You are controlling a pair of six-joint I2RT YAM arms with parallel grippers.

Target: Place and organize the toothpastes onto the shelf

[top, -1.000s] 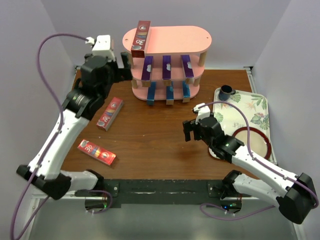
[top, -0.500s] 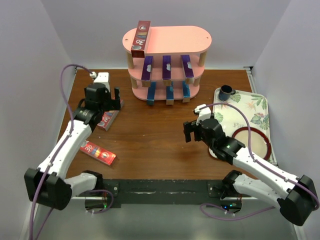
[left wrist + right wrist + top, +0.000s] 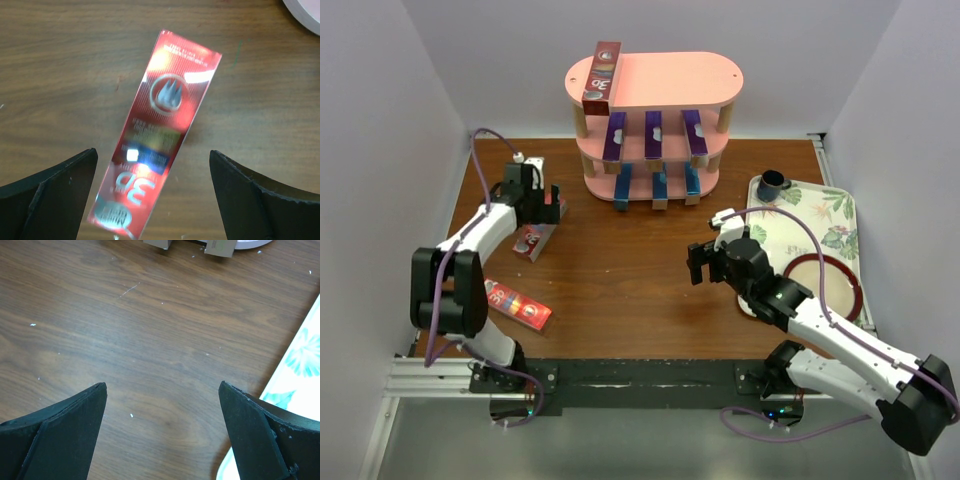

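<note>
Lying flat on the bench (image 3: 55,75), the red carton (image 3: 155,135) sits right under your left end effector (image 3: 152,160), fingers (image 3: 55,195) spread wide either side. Its long axis runs slantwise across that gap, so you will likely need a wrist turn. Your right end effector (image 3: 162,390), likewise spread, hangs well apart.

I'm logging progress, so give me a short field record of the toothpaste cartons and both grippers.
shelf: pink three-tier stand
top tier: one red carton, left end
middle tier: three purple cartons
bottom tier: three blue cartons
on brown wooden table: far red carton, near red carton
left gripper: open, above far red carton
right gripper: open, above bare table
</note>
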